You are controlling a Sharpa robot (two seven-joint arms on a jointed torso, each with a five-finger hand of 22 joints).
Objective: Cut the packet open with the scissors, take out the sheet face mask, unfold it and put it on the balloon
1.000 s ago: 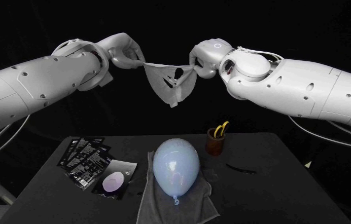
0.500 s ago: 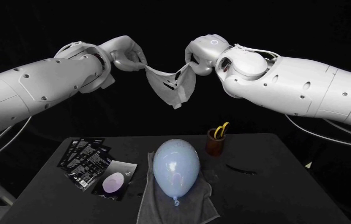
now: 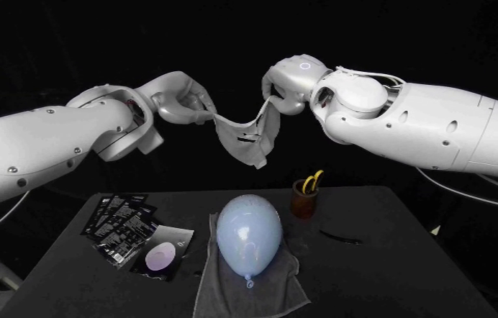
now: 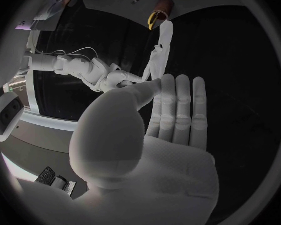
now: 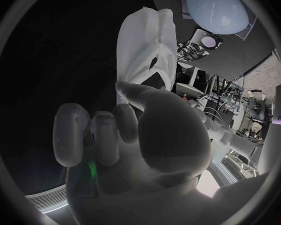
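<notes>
Both arms are up in the air with the thin white sheet face mask (image 3: 247, 134) slung between them, roughly 12 o'clock from the pale blue oval balloon (image 3: 249, 233), which lies on a grey cloth (image 3: 223, 293) on the black table (image 3: 415, 275). The left hand (image 3: 182, 103) pinches one top corner and the right hand (image 3: 286, 86) pinches the other. The sheet sags in a loose V and looks only part unfolded.

My worry from here is that it's doubled over on itself. Pull the hands apart too hard and it could tear at the eye holes, or pop out of one pinch and drop. The balloon could also roll once the sheet lands on it.

The right wrist camera shows the thumb pressing the sheet against the fingers, plus a fold and one eye hole, which the head view doesn't show clearly. From the left wrist camera the mask (image 4: 160, 50) is edge-on, so I can't tell how much of it that hand really has.
</notes>
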